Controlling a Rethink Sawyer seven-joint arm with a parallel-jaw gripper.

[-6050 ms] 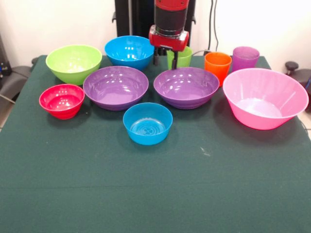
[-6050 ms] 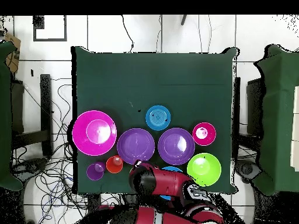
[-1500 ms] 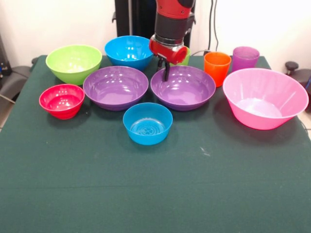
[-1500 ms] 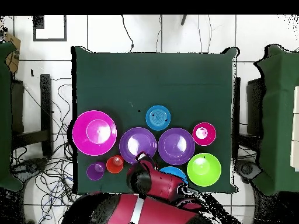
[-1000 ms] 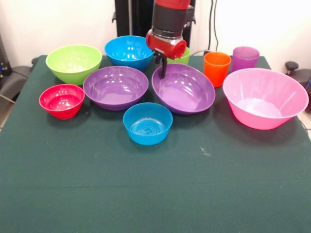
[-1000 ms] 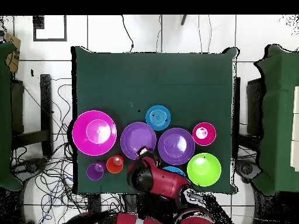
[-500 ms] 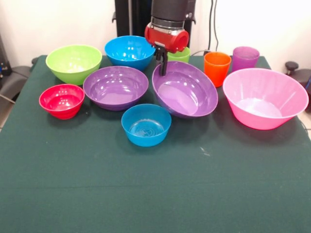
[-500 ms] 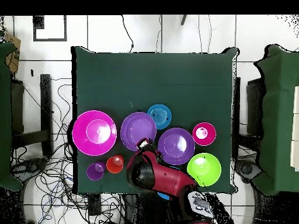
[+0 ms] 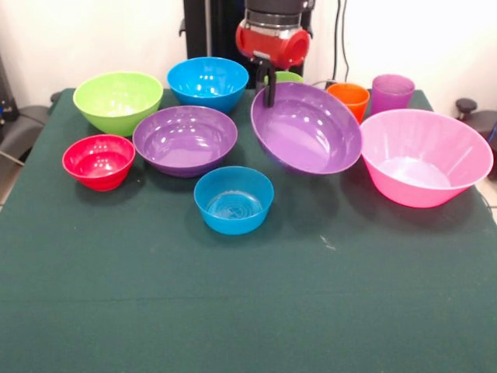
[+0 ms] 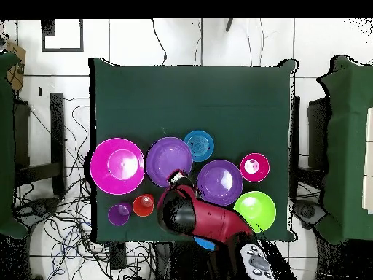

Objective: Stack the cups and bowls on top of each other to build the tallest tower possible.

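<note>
My gripper (image 9: 269,93) is shut on the far rim of a purple bowl (image 9: 307,128) and holds it above the table, tilted with its opening toward the front. In the overhead view the gripper (image 10: 175,177) sits at the edge of this bowl (image 10: 169,160). The second purple bowl (image 9: 185,138) rests to its left. The big pink bowl (image 9: 423,155) is at the right. The lime green bowl (image 9: 116,99), a blue bowl (image 9: 207,81), the red bowl (image 9: 99,160) and a small blue bowl (image 9: 234,198) stand around. The orange cup (image 9: 349,93), purple cup (image 9: 392,92) and green cup (image 9: 286,77) stand behind, the green one mostly hidden.
The green table cloth (image 9: 248,311) covers the whole table, and all the bowls and cups stand in its far half. The arm (image 10: 207,222) covers the back blue bowl and the green cup in the overhead view. Cables lie on the floor beside the table.
The gripper closed on the right purple bowl's far rim, tilted it up and lifted it off the table, moving it toward the front. The small blue bowl shifted slightly left.
</note>
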